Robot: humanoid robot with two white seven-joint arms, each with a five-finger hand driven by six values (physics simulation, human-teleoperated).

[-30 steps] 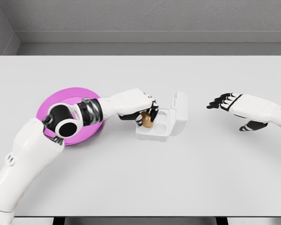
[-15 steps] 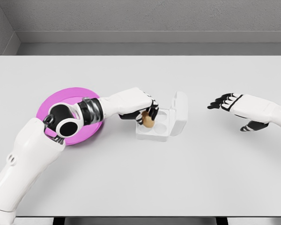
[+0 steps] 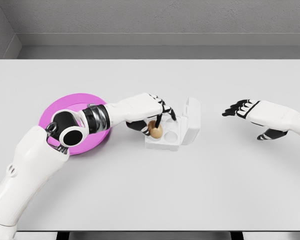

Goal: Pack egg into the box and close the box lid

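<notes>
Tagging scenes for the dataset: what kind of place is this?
Likely a simulated tabletop test bench, not a real kitchen: bare white table, plain grey walls, and only a pink plate and egg box as props.

No readable text

No letters, numbers, brands or signs can be read on any surface; every surface shown is plain and unmarked.

The egg (image 3: pixel 155 130) sits in the box (image 3: pixel 163 136) — lid (image 3: pixel 192 120) standing on its right side — with a plate (image 3: pixel 75 122) lying left.
</notes>
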